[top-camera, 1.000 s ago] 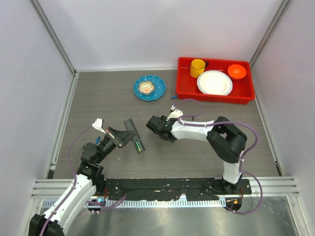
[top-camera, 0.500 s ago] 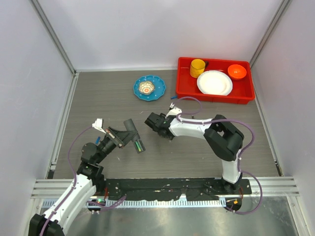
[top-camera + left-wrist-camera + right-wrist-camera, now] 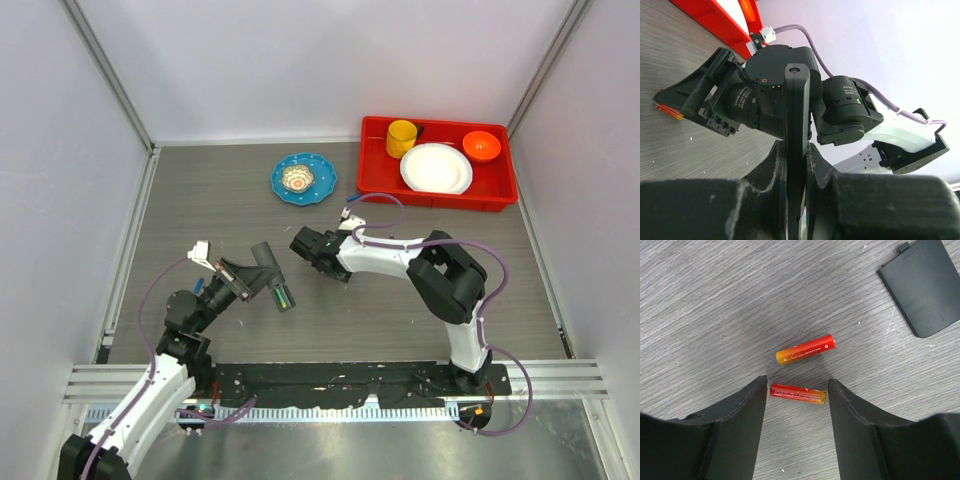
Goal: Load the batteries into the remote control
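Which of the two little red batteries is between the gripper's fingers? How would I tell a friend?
On the grey wooden table, find the right gripper and its two black fingers. Two red-orange batteries lie there; yours is the lower battery, crosswise between the open fingers, while the other battery sits just beyond the fingertips.
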Robot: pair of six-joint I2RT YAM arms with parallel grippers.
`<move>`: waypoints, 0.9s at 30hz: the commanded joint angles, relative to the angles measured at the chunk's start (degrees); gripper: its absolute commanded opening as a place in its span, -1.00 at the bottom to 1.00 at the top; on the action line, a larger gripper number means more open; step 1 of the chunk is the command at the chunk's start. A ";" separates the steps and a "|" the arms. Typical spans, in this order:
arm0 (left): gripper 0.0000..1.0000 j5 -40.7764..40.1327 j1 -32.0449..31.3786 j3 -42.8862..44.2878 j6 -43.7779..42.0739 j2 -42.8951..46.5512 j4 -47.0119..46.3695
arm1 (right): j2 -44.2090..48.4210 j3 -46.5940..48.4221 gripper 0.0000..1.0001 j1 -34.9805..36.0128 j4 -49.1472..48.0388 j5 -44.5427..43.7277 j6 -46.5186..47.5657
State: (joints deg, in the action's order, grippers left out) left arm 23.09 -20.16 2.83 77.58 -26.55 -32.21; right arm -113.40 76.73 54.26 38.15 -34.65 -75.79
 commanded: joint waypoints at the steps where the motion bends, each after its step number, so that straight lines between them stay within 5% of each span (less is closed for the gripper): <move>1: -1.00 -0.15 0.21 -1.69 -0.06 -0.17 -1.46 | -1.73 -0.17 0.13 0.14 2.81 0.02 -0.68; 9: -0.99 -0.24 0.21 -1.77 -0.15 -0.17 -1.46 | -2.26 -1.23 0.03 0.41 1.93 1.43 0.11; 19: -1.00 -0.24 0.21 -1.86 -0.06 -0.26 -1.37 | 1.95 -2.64 -0.55 0.58 -0.89 -0.41 8.19; 27: -1.00 -0.24 0.21 -1.78 -0.24 -0.44 -1.63 | 7.13 -3.51 -0.28 -0.21 -1.23 -6.55 13.11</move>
State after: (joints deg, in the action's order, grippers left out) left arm 23.09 -20.16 2.83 77.56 -26.89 -32.18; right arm -111.66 73.71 54.35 36.69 -35.66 -66.13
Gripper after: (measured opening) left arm 0.156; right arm 0.326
